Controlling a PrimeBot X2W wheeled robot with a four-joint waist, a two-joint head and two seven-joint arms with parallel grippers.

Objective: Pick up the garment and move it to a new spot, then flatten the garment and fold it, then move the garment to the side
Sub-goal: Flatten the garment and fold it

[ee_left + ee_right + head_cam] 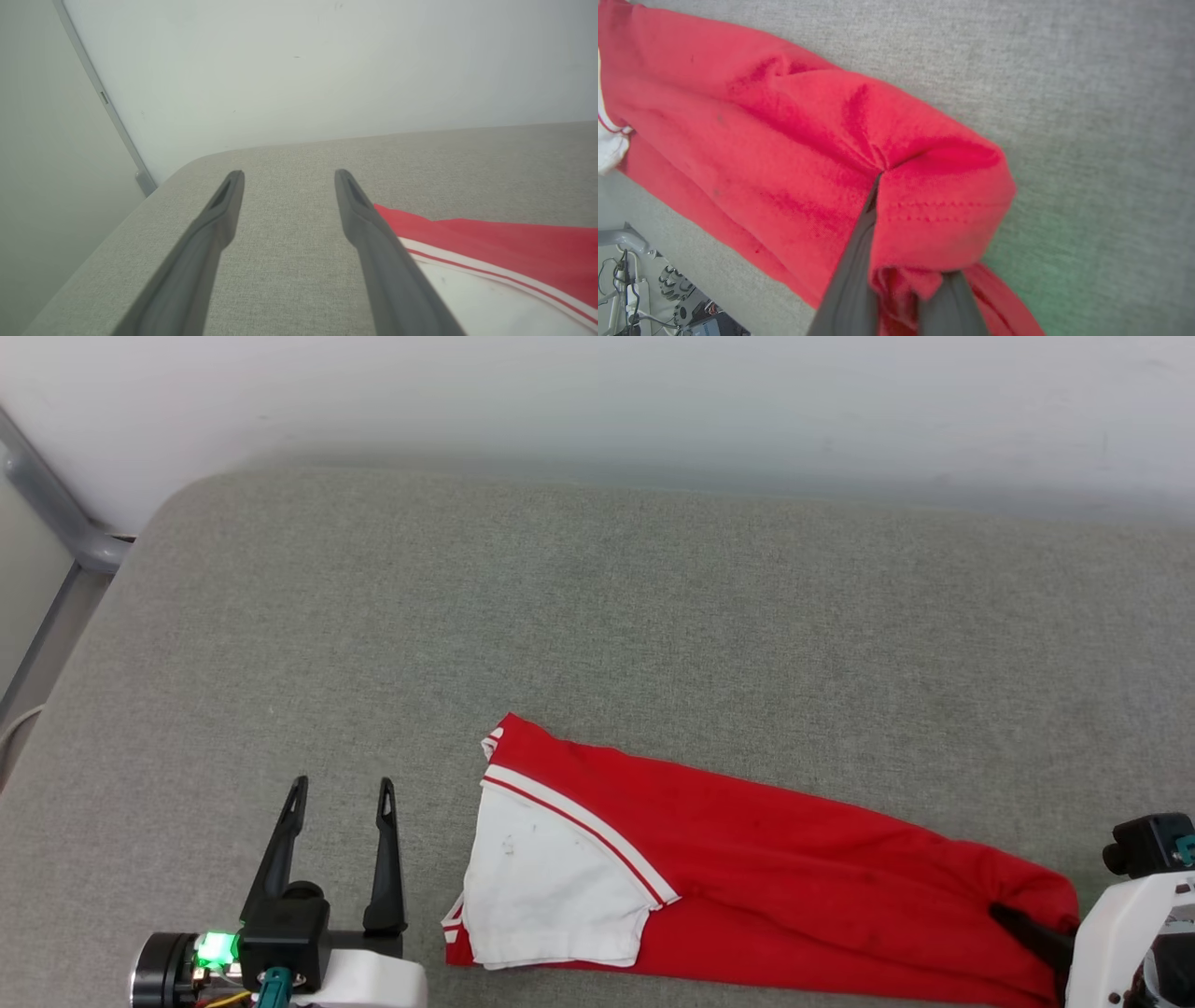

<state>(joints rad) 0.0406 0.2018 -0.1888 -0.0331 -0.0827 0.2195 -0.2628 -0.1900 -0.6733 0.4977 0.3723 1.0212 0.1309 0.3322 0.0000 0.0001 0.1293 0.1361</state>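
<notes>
red-and-white folded jersey garment (747, 840), long axis left-right: right gripper (1018, 922) clenched on hem end, left gripper (342, 793) spread, empty, beside sleeve end.

- We see the shirt (794, 859) as soft matt knit cloth.
- We find the grey surface (597, 616) a coarse woven fabric, matt.
- On the left gripper (343, 786) we see fingers (205, 252) of smooth matt plastic.

surface: grey woven cushion (597, 597), rounded corner | wall (653, 392): plain white, behind | left: grey metal rail (51, 495)
</notes>
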